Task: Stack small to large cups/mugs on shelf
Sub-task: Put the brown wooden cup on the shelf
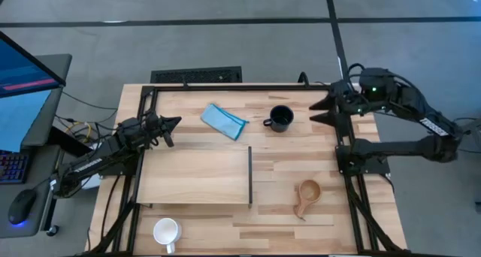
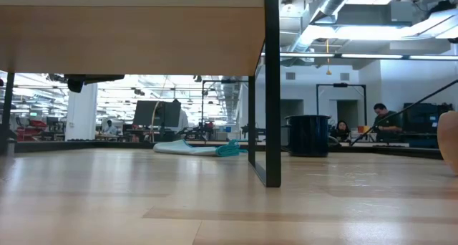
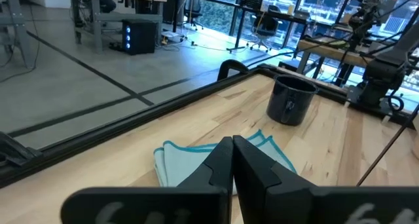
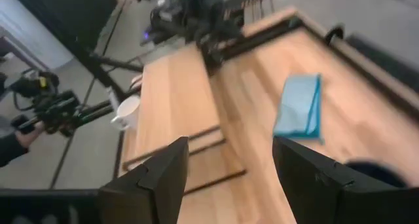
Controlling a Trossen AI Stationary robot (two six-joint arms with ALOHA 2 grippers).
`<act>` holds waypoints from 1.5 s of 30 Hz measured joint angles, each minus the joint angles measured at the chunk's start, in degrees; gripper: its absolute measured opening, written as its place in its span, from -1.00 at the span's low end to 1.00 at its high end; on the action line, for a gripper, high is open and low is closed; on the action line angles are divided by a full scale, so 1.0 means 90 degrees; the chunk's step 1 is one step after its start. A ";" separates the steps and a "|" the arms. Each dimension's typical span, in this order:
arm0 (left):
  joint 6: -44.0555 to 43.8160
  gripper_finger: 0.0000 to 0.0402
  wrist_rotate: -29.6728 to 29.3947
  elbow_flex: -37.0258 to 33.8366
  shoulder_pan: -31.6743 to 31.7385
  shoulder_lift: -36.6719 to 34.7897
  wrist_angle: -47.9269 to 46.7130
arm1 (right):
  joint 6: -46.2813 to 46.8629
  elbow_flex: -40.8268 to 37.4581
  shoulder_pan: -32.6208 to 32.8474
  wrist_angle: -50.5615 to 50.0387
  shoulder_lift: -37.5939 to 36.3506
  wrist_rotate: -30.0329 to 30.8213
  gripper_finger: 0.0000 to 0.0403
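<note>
All 3 cups are seen spread around the table, none on the shelf (image 1: 195, 174) yet. The black mug (image 1: 280, 119) is parked near the far edge, just beside the blue cloth (image 1: 224, 122). The wooden cup (image 1: 307, 194) is sat to the right of the shelf, and the white mug (image 1: 166, 231) is down at the near edge. The left gripper (image 1: 171, 129) is held at the table's left side, fingers (image 3: 219, 165) pressed together on nothing. The right gripper (image 1: 322, 111) is moving by the far right corner, fingers (image 4: 167, 168) spread wide apart.
</note>
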 joint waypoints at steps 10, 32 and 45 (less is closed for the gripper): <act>-0.0003 -1.00 0.0000 0.0000 0.0000 -0.0001 -0.0001 | 0.0697 -0.0005 0.1074 -0.1622 0.0628 0.0486 0.21; 0.0213 -1.00 -0.0002 0.0000 0.0000 -0.0001 -0.0005 | 0.1072 -0.0432 0.3832 -0.3056 0.3100 0.2006 0.21; 0.0213 -1.00 0.0000 0.0002 0.0000 0.0002 -0.0017 | 0.2862 -0.1873 0.4778 -0.0977 0.3274 0.1982 0.21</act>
